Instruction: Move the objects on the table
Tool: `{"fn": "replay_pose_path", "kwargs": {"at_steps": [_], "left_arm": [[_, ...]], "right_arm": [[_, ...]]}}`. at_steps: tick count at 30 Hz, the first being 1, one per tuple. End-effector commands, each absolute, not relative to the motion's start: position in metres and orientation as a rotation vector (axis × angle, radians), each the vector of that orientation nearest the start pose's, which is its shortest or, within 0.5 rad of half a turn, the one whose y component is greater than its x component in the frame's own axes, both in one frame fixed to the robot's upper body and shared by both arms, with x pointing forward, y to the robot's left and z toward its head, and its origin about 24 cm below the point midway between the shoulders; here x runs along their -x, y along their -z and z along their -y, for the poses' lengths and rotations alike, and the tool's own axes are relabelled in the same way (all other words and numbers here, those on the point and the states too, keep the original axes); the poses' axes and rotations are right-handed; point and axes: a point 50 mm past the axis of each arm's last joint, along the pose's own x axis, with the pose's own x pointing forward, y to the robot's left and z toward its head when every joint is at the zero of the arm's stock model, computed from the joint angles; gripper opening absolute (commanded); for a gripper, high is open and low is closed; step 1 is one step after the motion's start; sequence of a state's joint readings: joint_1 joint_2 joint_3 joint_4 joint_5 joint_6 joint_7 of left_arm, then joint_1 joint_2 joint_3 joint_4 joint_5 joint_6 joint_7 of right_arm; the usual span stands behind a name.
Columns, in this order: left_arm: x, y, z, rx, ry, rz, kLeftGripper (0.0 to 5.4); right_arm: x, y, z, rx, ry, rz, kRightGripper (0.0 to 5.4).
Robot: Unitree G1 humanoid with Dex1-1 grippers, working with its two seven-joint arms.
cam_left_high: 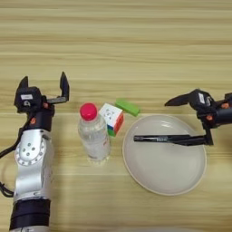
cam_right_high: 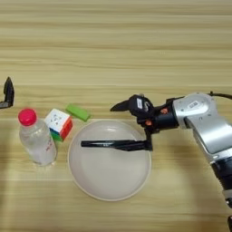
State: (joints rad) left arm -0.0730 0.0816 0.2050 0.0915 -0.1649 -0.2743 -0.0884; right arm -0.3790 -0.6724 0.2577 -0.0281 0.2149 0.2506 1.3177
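1. Status: marker pen [cam_right_high: 102, 144] lies over the cream plate [cam_right_high: 108, 181], near its upper half, pointing left-right. Looks like 1 of 4 objects is placed or about to be.
2. Right gripper [cam_right_high: 131, 127] sits at the plate's upper right edge, fingers spread wide: upper finger aims left above the rim, lower finger runs along the pen's right end. Cannot tell if that finger touches the pen; no clamp visible, so I read it as released, not held.
3. Bottle [cam_left_high: 94, 133] with red cap stands upright on the table [cam_left_high: 116, 41], just left of the plate, apart from it.
4. Green block [cam_left_high: 127, 107] lies flat on the table beyond the plate's upper left rim, just beside a small multicolour cube [cam_left_high: 112, 118].
5. Left gripper [cam_left_high: 43, 86] is left of the bottle, fingers wide apart, holding nothing, touching nothing.
6. Left to do, my guess: bottle, green block and cube, assuming the plate is the target; task doesn't say.
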Motion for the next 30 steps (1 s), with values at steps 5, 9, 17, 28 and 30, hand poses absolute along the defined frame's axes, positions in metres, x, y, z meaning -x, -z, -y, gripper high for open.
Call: {"fn": "replay_pose_path", "kwargs": {"at_steps": [5,9,17,28,30], "left_arm": [[-0.261,-0.071,-0.208,0.065,-0.116,0.292,5.4],[-0.261,-0.071,-0.208,0.065,-0.116,0.292,5.4],[-0.262,-0.071,-0.208,0.064,-0.115,0.293,5.4],[-0.261,-0.071,-0.208,0.064,-0.115,0.293,5.4],[-0.262,-0.071,-0.207,0.065,-0.115,0.293,5.4]], "right_arm": [[-0.261,-0.092,0.165,0.566,-1.503,-0.386,5.37],[-0.257,-0.087,0.163,0.6,-1.512,-0.4,5.37],[-0.26,-0.072,0.166,0.635,-1.481,-0.459,5.37],[-0.259,-0.06,0.167,0.658,-1.48,-0.519,4.25],[-0.26,-0.059,0.168,0.657,-1.478,-0.524,4.03]]}}
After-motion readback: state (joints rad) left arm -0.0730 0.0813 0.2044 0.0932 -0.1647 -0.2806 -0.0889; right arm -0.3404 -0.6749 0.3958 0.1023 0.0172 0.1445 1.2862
